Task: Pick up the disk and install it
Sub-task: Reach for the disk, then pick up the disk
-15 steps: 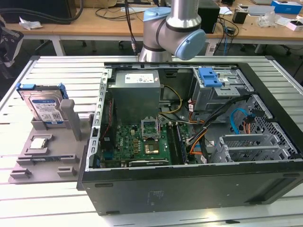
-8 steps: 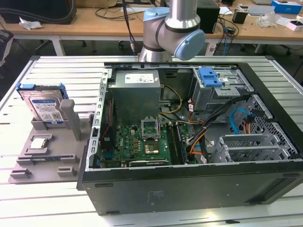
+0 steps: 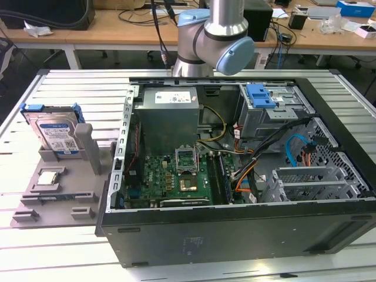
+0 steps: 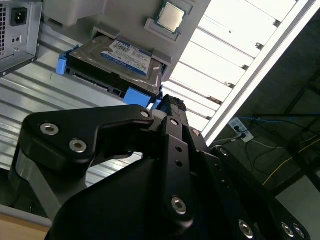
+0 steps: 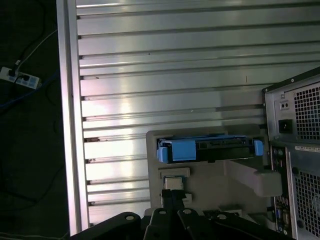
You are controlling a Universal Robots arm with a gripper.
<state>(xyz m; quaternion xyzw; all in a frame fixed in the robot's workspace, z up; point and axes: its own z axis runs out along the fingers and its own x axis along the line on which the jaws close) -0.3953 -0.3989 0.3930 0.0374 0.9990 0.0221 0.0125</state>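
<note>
My claw [image 5: 169, 193] reads as closed with nothing in it: in both wrist views its two black fingers [image 4: 173, 103] lie pressed together. It hangs outside the open computer case [image 3: 235, 229], off the case's rear panel [image 5: 295, 150], above the grey holder [image 5: 215, 182] that sits just beside the case on the slatted aluminium table [image 3: 70, 82]. The disk [image 3: 56, 132] is in that holder, standing on edge in a slot at the holder's end farther from the camera in the exterior view, on the exterior view's left of the case. Its white and blue label faces out and its blue carrier frame [image 5: 182, 150] runs along its edges. In the second wrist view the disk [image 4: 120, 55] lies beyond my fingertips, and I see no contact with it. The small square CPU chip [image 3: 48, 178] lies flat in the same holder, beside the disk. The arm [image 3: 214, 35] rises over the case's far edge. Inside the case I see the green motherboard [image 3: 176, 176], the grey power supply [image 3: 167, 114] and a metal cage topped by a blue latch [image 3: 261, 94].
</note>
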